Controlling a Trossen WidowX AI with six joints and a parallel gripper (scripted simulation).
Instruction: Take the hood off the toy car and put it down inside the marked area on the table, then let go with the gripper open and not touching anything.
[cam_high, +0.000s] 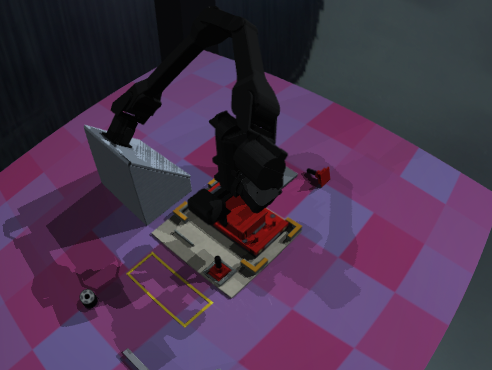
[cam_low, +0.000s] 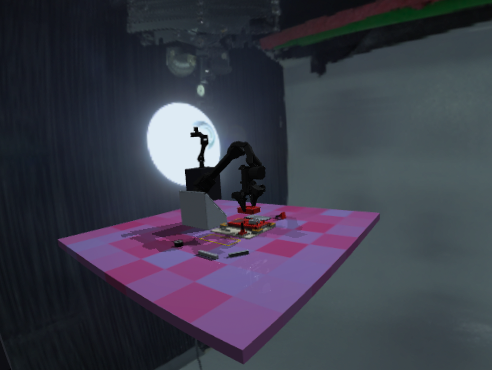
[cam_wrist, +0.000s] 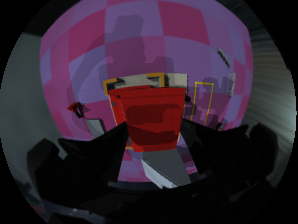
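My gripper (cam_high: 235, 204) (cam_low: 249, 206) (cam_wrist: 153, 121) is shut on the red hood (cam_high: 244, 220) (cam_low: 248, 210) (cam_wrist: 155, 97), with one finger on each side of it. The hood hangs in the air above the red toy car (cam_high: 276, 228) (cam_wrist: 117, 106), with a gap between them in the exterior view. The hood and arm hide much of the car. The marked area (cam_high: 156, 300) (cam_wrist: 204, 83) is a yellow outlined rectangle on the table, beside the car's board.
The car's pale board (cam_high: 200, 241) has orange corner brackets and holds a red part with a black stick (cam_high: 218, 267). A black wheel (cam_high: 88, 298) (cam_low: 178, 243) lies on the table. A red part (cam_high: 323, 176) lies behind. Two bars (cam_low: 207, 255) (cam_low: 238, 254) lie in front. A grey wedge block (cam_high: 117, 180) stands at the arm's base.
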